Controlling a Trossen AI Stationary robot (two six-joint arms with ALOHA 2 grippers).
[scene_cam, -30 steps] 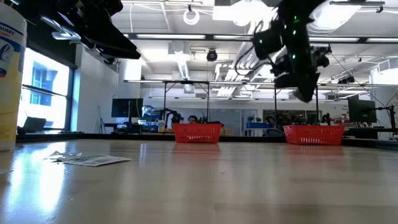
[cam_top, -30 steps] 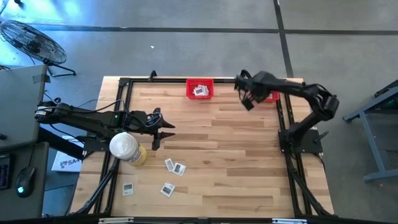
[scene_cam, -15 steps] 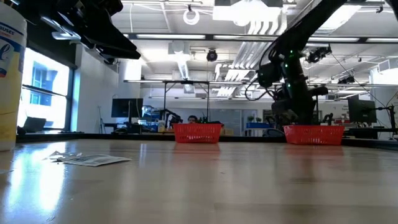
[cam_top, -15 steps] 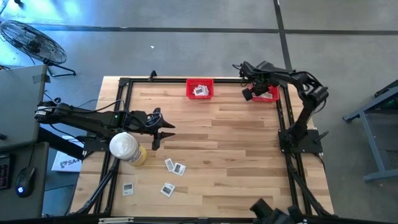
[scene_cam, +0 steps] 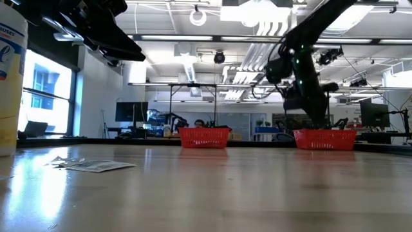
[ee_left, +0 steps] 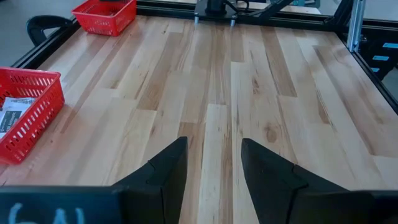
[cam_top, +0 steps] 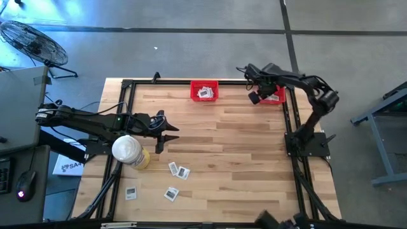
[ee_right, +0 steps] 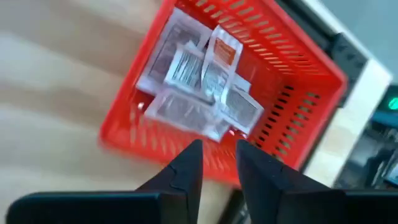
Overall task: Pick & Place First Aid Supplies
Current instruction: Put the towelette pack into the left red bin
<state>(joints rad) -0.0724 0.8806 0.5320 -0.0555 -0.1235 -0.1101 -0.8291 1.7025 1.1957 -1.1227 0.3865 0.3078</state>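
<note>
High view: right gripper (cam_top: pixel 254 95) above the far-right red bin (cam_top: pixel 275 97); left gripper (cam_top: pixel 166 135) hovers mid-left by a white cylinder (cam_top: pixel 127 149). Four packets (cam_top: pixel 179 171) lie near-left; more in the far-centre bin (cam_top: pixel 204 91).
Low view: loose packets (scene_cam: pixel 90 165) at left.
Left wrist: fingers (ee_left: pixel 165 174) apart, empty.
Right wrist: fingers (ee_right: pixel 186 168) parted, empty, over binned packets (ee_right: pixel 199 84).

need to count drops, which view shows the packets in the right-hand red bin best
The right wrist view: it looks straight into the right-hand red bin, showing the packets piled inside. The high view hides them behind the right gripper; the low view shows only the bin's side.
</note>
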